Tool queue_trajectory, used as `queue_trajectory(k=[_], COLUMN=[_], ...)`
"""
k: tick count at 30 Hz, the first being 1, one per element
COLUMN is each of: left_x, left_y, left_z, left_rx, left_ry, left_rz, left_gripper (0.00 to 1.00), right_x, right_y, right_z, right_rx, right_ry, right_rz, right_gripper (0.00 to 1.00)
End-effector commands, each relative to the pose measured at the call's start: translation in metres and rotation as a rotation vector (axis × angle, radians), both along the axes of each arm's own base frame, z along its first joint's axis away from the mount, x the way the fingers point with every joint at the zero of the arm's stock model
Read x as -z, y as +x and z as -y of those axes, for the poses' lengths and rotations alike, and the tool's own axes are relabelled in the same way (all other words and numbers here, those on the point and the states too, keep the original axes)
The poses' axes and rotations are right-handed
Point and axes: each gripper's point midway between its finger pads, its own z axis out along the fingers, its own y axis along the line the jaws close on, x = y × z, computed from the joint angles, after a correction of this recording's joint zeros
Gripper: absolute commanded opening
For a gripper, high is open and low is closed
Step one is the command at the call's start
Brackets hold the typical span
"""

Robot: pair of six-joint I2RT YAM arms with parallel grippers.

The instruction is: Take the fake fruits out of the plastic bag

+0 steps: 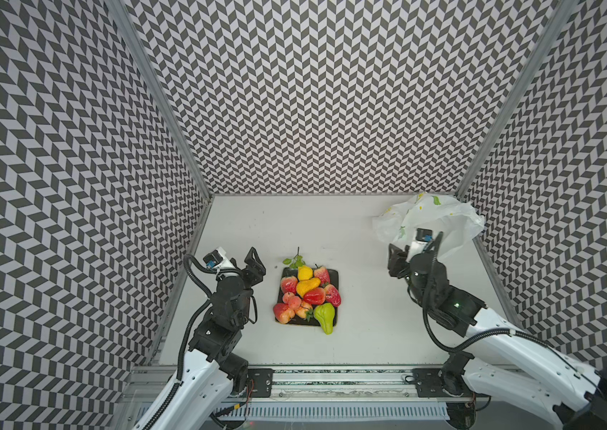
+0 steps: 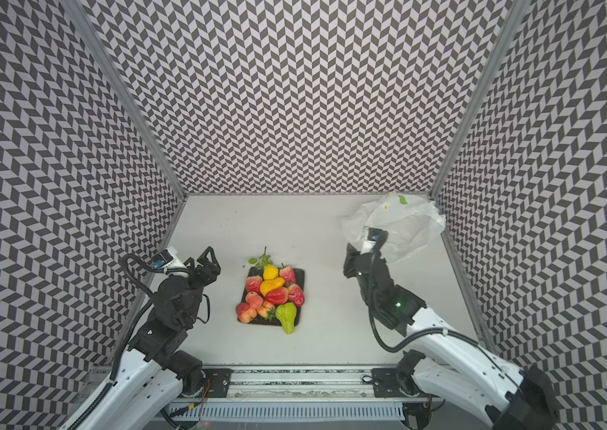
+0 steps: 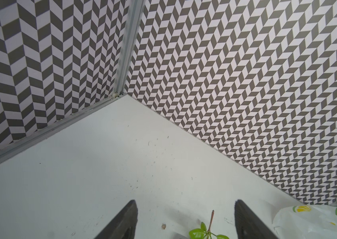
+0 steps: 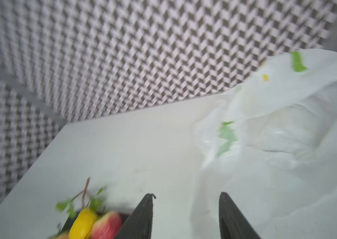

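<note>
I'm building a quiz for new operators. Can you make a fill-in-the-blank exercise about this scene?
1. The fruits are piled on a dark ____.
2. The bag lies crumpled in the far ____ corner.
3. The pear at the pile's near end is ____.
4. The left gripper and right gripper both hold ____.
Missing words: plate; right; green; nothing.

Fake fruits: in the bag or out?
Out: the fake fruits sit piled on the dark plate, apart from the plastic bag. Bag's inside: cannot tell.
</note>
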Motion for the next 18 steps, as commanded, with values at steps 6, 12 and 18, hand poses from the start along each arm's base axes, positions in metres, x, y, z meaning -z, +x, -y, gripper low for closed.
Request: queue_trajectory(k=[6, 12, 18], left_x=[0.017, 0.003, 0.024], left_y=[0.026, 0.043, 0.061], left_z=[0.009, 0.001, -0.026], left_rx=[0.001, -0.039, -0.147], left_ry=[0.038, 0.312, 0.455], left_rz=[-0.013, 0.033, -0.049], left_gripper=[0.76, 0.83, 0.91], right_x=[0.03, 0.046, 0.076], right_y=[0.015, 0.016, 0.048], right_z=[0.125, 0.173, 0.166], right_rx=[0.373, 0.489, 0.337], right_ry=[0.02, -0.074, -0.121], right_rz=[0.114, 0.183, 0.173], right_gripper=[0.62, 0.65, 0.81])
